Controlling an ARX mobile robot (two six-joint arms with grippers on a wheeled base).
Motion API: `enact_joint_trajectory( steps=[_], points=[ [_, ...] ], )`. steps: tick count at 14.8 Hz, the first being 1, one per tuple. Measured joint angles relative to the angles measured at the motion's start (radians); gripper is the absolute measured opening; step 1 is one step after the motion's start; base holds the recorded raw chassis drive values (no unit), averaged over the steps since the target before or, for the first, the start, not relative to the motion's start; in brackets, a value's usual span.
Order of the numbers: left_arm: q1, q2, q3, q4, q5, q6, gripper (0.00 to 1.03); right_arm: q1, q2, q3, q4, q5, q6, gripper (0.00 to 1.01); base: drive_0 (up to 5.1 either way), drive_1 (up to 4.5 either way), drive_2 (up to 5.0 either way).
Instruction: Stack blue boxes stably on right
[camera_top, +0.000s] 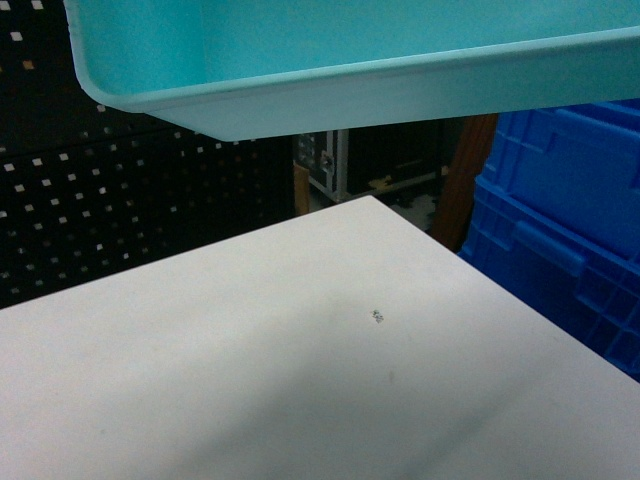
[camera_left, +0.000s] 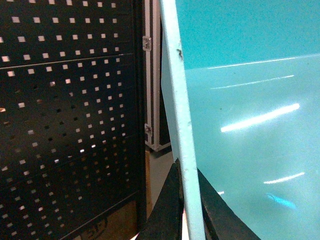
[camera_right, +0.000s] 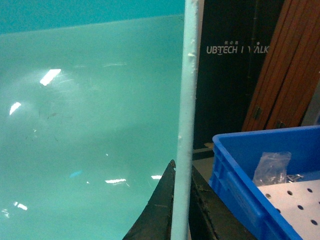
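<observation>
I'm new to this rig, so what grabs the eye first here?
A pale turquoise tub hangs high over the white table, each end rim pinched by the left gripper and the right gripper. Royal-blue crates stand at the right.

My left gripper (camera_left: 186, 200) pinches a thin rim edge-on between its two dark fingers; my right gripper (camera_right: 181, 200) does the same, one finger on each side of the rim.

Dim, soft-focus views, ceiling-light glare streaks inside turquoise tub (camera_left: 250, 125), broad shadow across table (camera_top: 300, 380)
</observation>
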Motion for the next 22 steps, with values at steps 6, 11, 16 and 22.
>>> enact_joint_trajectory(
  steps=[6,11,16,22],
  points=[
    [0.000,0.000,0.000,0.000,0.000,0.000,0.02,0.000,0.000,0.000,0.000,0.000,0.000,0.07,-1.6,-1.58,-1.6],
    [0.000,0.000,0.000,0.000,0.000,0.000,0.02,0.000,0.000,0.000,-0.001,0.000,0.000,0.07,-1.5,-1.55,-1.5],
    [0.004,0.000,-0.001,0.001,0.001,0.000,0.02,0.000,0.000,0.000,0.001,0.000,0.000,0.07,1.8,-5.27,-1.9],
    [0.004,0.000,-0.001,-0.002,0.003,0.000,0.02,0.000,0.000,0.000,-0.004,0.000,0.000,0.07,2.9,-5.68,-1.9]
  ],
)
